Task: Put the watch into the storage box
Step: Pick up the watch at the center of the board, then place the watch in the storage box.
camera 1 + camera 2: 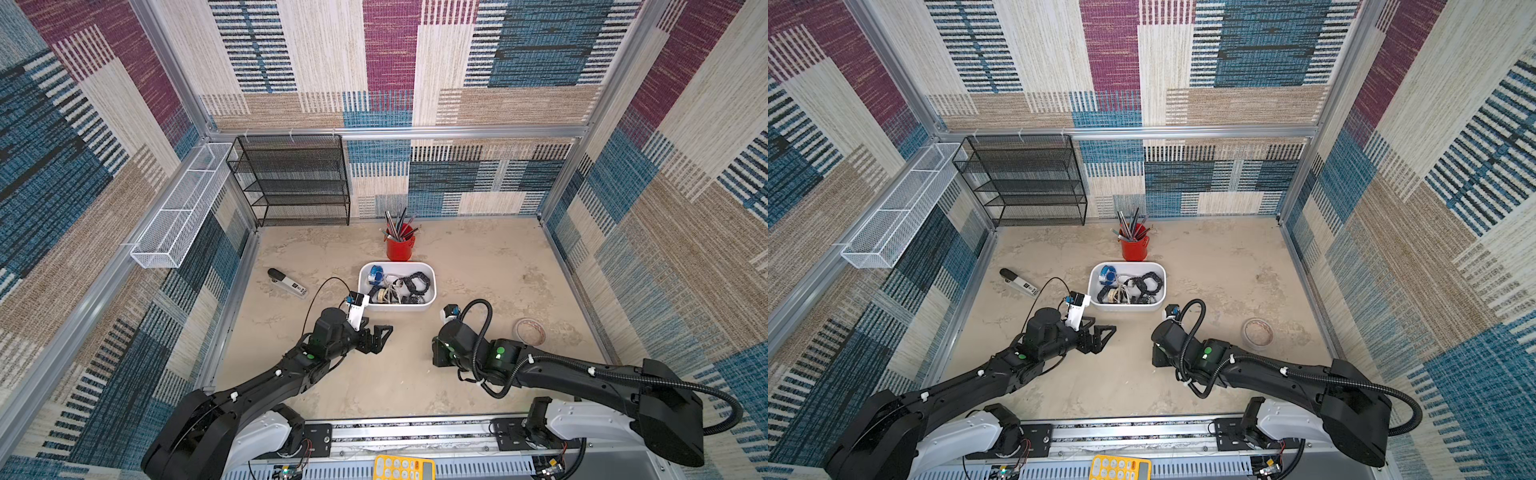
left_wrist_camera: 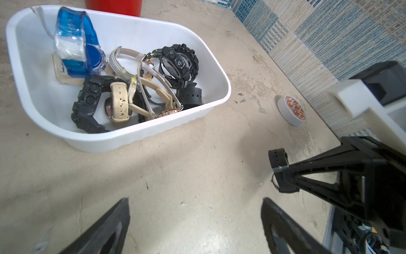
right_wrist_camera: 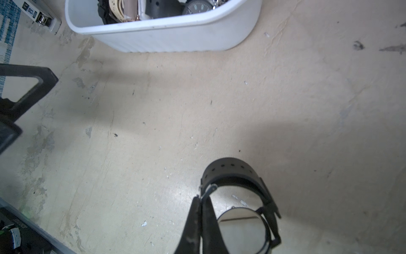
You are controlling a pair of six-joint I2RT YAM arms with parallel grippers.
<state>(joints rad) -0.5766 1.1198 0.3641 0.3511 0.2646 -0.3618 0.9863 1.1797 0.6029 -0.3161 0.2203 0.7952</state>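
on the far left wall hangs a white wire basket [image 1: 178, 212], with a black mesh shelf [image 1: 295, 183] in the far left corner of the table [image 1: 478, 257]. a stapler [image 1: 286, 282] lies on the left side, well apart from everything else.

the left gripper [image 1: 384, 338] hovers just near and left of the storage box [image 1: 397, 307]. its jaws are spread wide and hold nothing, and the left wrist view shows only bare table between its fingers [image 2: 109, 226].

the storage box sits mid-table, already filled with a tangle of watches: a clear blue one [image 2: 74, 50] at its far left end, with black and beige ones beside it. a red cup [image 1: 400, 245] full of pens stands just beyond the box's far side.

to the right, the right gripper [image 3: 201, 204] is clenched on the strap of a black watch [image 3: 230, 169], near the buckle. the strap loops out in front and the round face sits beside the fingers. the watch is outside the box, on its near right side and clearly apart from it, low over the table. i cannot tell whether it touches the surface. in both top views the arm hides it.

farther right, a roll of tape [image 1: 530, 330] lies flat on the table.
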